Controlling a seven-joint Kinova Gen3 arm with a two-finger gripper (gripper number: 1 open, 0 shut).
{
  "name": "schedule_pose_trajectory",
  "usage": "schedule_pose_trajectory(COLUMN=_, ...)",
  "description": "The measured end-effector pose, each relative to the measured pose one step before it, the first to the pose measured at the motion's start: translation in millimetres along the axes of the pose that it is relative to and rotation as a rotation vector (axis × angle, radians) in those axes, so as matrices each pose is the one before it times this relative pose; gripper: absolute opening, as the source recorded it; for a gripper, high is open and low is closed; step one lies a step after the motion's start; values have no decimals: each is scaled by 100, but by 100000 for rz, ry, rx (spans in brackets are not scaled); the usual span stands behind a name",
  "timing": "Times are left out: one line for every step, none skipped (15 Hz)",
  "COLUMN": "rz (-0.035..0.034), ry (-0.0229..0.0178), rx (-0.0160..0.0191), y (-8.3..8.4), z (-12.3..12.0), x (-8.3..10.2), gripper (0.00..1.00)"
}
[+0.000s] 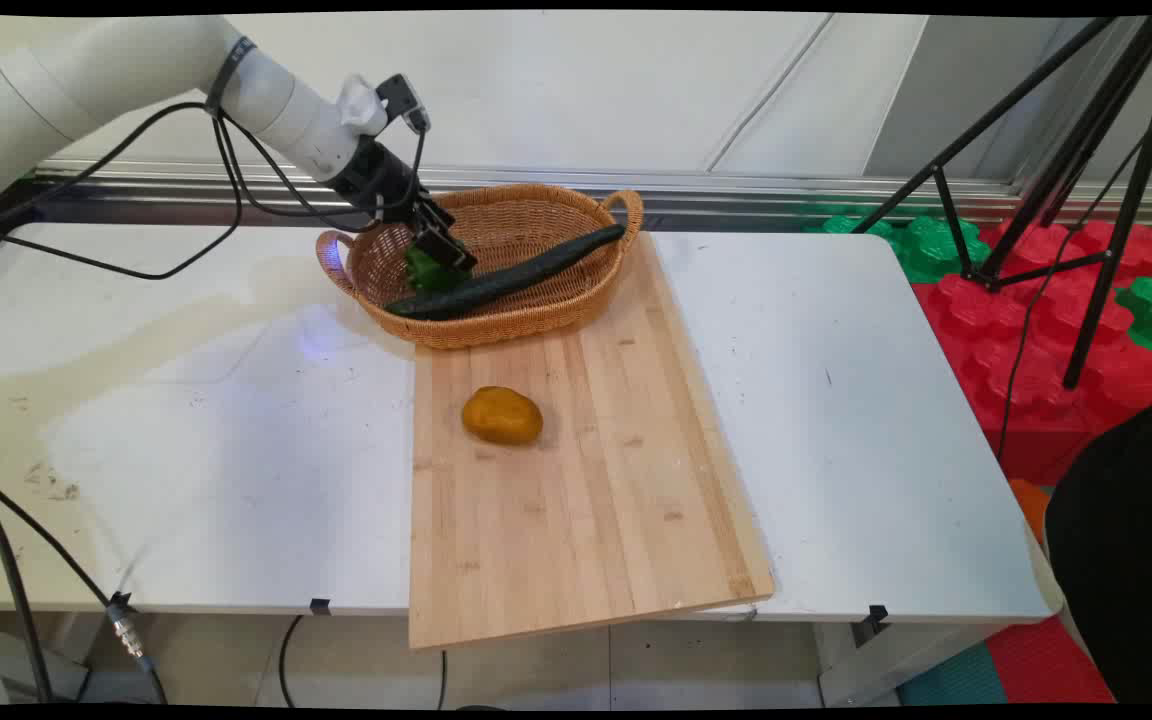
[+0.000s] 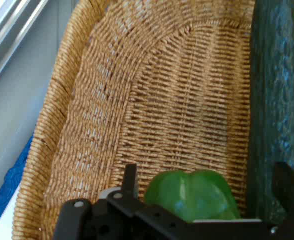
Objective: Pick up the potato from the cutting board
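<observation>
1. Your gripper (image 1: 443, 258) hangs inside the left half of the wicker basket (image 1: 536, 320), tilted down from the upper left. In the hand view the jaws stand spread either side of a green pepper (image 2: 194, 195); I cannot tell whether the fingers (image 2: 131, 180) touch its skin. If you treat that as a firm hold, the smooth, rounded pepper may squirt out sideways.

2. Just beside the pepper, on its right in the hand view, lies a long dark cucumber (image 1: 506, 280), running across the basket with its far end propped on the rim near the right handle. The right finger sits close against it. Any sideways drift of the hand may nudge the cucumber and roll it off the rim.

3. The basket rests partly on the far end of a wooden cutting board (image 1: 576, 480) and partly on the bench (image 1: 886, 420), so it may sit uneven. A downward push or a snag on the weave may rock it or drag it along.

4. A yellow-brown potato (image 1: 502, 415) lies alone on the board, well apart from the basket; it is at risk only if the basket slides toward it.
</observation>
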Motion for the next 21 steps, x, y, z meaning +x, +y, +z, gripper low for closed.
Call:
schedule_pose_trajectory(rz=76, ry=576, rx=-91, y=23, z=-261, x=74, gripper=100)
schedule_pose_trajectory(rz=106, ry=758, rx=-109, y=37, z=-387, x=89, gripper=100)
schedule_pose_trajectory(rz=164, ry=1014, rx=-252, y=79, z=-559, x=112, gripper=100)
schedule_pose_trajectory(rz=29, ry=1098, rx=-311, y=77, z=-633, x=99, gripper=100)
schedule_pose_trajectory(rz=-33, ry=950, rx=-309, y=92, z=-634, x=56, gripper=100)
schedule_pose_trajectory(rz=-21, ry=652, rx=-256, y=65, z=-443, x=42, gripper=100)
schedule_pose_trajectory(rz=-53, ry=989, rx=-344, y=82, z=-678, x=63, gripper=100)
schedule_pose_trajectory(rz=-188, ry=1139, rx=-480, y=120, z=-868, x=39, gripper=100)
schedule_pose_trajectory(rz=-184, ry=1147, rx=-486, y=127, z=-899, x=27, gripper=100)
schedule_pose_trajectory(rz=-107, ry=933, rx=-437, y=116, z=-765, x=13, gripper=100)
schedule_pose_trajectory(rz=-112, ry=654, rx=-313, y=101, z=-514, x=21, gripper=100)
schedule_pose_trajectory(rz=-237, ry=1022, rx=-481, y=177, z=-749, x=55, gripper=100)
schedule_pose_trajectory(rz=-220, ry=625, rx=-333, y=133, z=-499, x=27, gripper=100)
schedule_pose_trajectory(rz=-269, ry=876, rx=-464, y=218, z=-711, x=51, gripper=100)
schedule_pose_trajectory(rz=-360, ry=885, rx=-558, y=305, z=-842, x=35, gripper=100)
schedule_pose_trajectory(rz=-335, ry=722, rx=-581, y=328, z=-797, x=15, gripper=100)
schedule_pose_trajectory(rz=-244, ry=525, rx=-521, y=312, z=-661, x=-4, gripper=100)
schedule_pose_trajectory(rz=-182, ry=298, rx=-376, y=221, z=-441, x=-30, gripper=100)
schedule_pose_trajectory(rz=-204, ry=389, rx=-563, y=351, z=-640, x=-73, gripper=100)
schedule_pose_trajectory(rz=-176, ry=193, rx=-374, y=237, z=-410, x=-64, gripper=100)
schedule_pose_trajectory(rz=-211, ry=227, rx=-626, y=376, z=-577, x=-117, gripper=100)
